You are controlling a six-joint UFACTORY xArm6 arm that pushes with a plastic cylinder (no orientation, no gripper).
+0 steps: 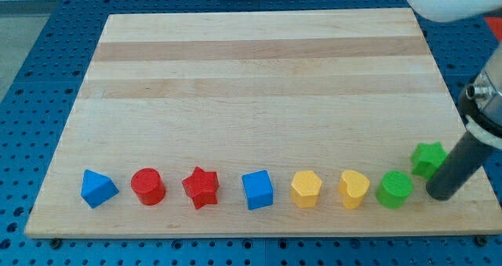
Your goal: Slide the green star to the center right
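The green star lies near the board's right edge, toward the view's bottom right, a little above the row of blocks. My tip rests on the board just below and right of the star, close to it; whether they touch I cannot tell. The dark rod rises from the tip toward the view's right edge. A green cylinder sits just left of my tip.
A row of blocks runs along the view's bottom: blue triangular block, red cylinder, red star, blue cube, yellow hexagon, yellow heart. The wooden board lies on a blue perforated table.
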